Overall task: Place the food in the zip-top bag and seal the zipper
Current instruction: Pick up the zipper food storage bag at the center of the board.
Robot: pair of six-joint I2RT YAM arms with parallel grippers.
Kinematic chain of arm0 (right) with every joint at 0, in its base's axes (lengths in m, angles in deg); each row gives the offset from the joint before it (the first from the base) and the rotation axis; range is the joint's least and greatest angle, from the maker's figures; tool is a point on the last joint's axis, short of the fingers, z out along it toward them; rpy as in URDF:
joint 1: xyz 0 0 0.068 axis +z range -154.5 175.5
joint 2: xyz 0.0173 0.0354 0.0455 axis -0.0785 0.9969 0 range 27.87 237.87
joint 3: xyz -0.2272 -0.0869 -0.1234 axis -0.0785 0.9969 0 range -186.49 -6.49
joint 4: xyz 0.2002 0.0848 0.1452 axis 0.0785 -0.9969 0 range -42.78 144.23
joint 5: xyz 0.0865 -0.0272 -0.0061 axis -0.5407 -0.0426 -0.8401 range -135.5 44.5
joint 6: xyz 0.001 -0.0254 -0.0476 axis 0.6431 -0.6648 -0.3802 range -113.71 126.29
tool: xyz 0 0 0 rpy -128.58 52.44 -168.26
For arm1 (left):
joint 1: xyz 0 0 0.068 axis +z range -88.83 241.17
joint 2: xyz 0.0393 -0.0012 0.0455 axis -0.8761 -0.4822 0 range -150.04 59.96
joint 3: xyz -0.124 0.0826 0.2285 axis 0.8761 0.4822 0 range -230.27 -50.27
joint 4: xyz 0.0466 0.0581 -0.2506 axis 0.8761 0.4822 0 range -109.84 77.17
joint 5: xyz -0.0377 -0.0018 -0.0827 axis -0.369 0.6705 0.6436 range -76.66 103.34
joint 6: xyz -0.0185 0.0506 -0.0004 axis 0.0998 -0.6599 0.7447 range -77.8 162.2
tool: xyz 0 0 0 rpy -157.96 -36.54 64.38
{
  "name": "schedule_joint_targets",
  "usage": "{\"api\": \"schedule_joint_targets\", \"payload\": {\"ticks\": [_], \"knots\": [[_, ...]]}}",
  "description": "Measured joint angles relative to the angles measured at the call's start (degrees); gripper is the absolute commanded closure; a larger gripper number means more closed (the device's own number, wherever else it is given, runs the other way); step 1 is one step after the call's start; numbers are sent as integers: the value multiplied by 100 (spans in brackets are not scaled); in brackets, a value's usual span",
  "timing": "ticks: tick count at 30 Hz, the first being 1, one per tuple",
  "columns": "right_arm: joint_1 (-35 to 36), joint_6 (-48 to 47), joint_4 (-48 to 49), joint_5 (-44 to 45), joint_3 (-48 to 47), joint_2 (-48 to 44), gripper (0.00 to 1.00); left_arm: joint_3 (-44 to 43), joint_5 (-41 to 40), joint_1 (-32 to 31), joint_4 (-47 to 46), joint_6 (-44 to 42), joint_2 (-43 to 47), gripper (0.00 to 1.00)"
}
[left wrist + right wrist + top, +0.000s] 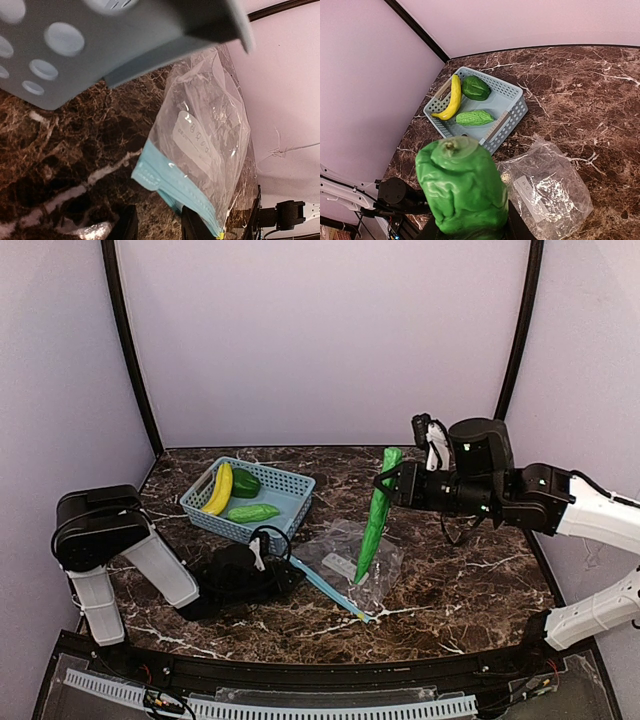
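Observation:
My right gripper (390,483) is shut on a long green cucumber (375,530) near its top, and the piece hangs tip-down over the clear zip-top bag (352,562). In the right wrist view the cucumber (462,190) fills the space between my gripper's (470,233) fingers, above the bag (550,187). My left gripper (287,570) is low on the table at the far-left end of the light-blue zipper (330,590). Its fingers (192,225) stand apart, with the zipper (175,185) end just ahead of them and the bag (210,125) beyond. The banana (220,490), bell pepper (245,482) and a shorter cucumber (253,512) lie in the basket.
The light-blue slotted basket (292,488) stands at the back left, just behind my left gripper; its wall (125,35) looms over the left wrist view. It also shows in the right wrist view (517,107). Dark marble tabletop (450,580), walled on three sides.

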Motion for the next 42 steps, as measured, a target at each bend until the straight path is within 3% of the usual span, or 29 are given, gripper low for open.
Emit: {"api": "schedule_joint_targets", "payload": {"ticks": [22,27,32,42], "knots": [[-140,-35,-328,44,-107,7,77,-540,205,199,-411,-358,-468,79],[-166,-52,-444,87,-162,4,77,-787,269,214,-492,-426,-640,85],[-170,-59,-527,140,-173,0,77,-933,378,225,-531,-522,-743,99],[-195,-195,-605,212,-184,-111,78,-1064,612,258,-846,-608,-791,99]]}}
